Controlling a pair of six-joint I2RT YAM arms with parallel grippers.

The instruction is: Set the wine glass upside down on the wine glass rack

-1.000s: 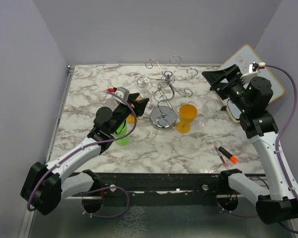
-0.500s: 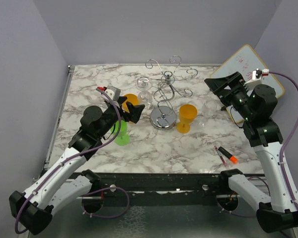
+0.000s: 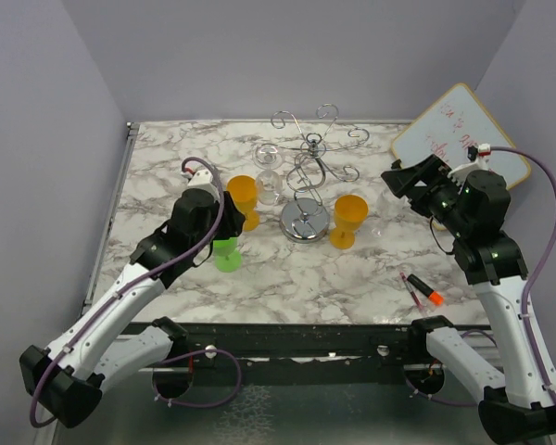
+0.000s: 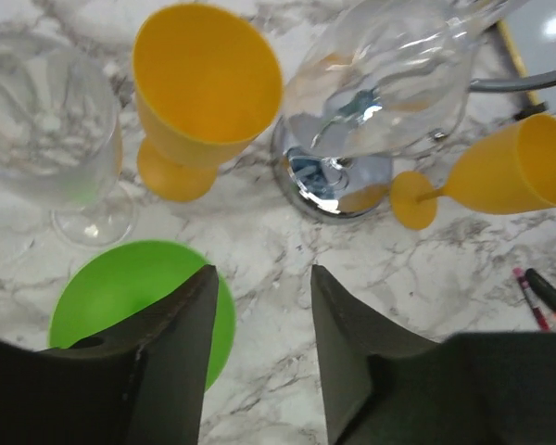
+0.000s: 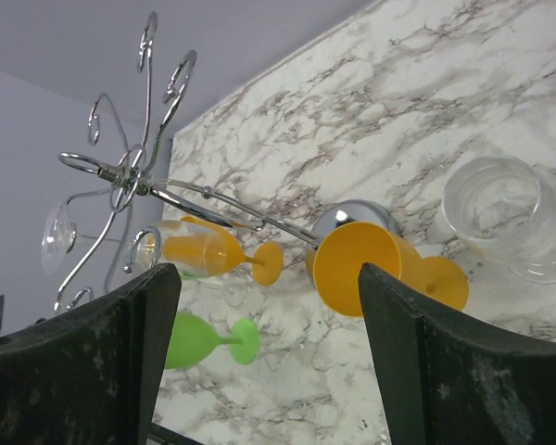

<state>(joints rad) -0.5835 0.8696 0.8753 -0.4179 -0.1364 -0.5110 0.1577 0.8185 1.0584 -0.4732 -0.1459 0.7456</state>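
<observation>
Marble-patterned tabletop point(image 3: 167, 167) between plain grey walls, and it is crowded at the middle. The wine glass rack point(image 3: 306, 220) stands at the centre on its shiny round base, its curled arms spreading overhead.

The left claw point(image 4: 262, 278) hangs over the table with its jaws partly apart and nothing between them. Just to its left a clear wine glass point(image 4: 46, 120) stands upright, which looks to me like the one meant for the rack. The right claw point(image 5: 269, 273) is spread wide and empty, off to the right of the rack.

My worry is the crowding. A green goblet point(image 4: 120, 297) sits right under the left claw, touching or nearly touching the clear glass's foot, and an orange goblet point(image 4: 204, 83) stands just beside the bowl. A reach for the stem could easily knock either one over. The glass is smooth and thin-stemmed, so a loose pinch might let it slip while it is being turned over.

At the rack, a hung glass point(image 4: 389, 83) already takes one arm on the near-left side, so a careless approach could clink against it or tip the stand. A second orange goblet point(image 4: 510, 176) guards the base on the right. Another clear glass point(image 5: 500, 209) stands further right, and a marker point(image 3: 424, 291) and whiteboard point(image 3: 454, 125) lie well clear.
</observation>
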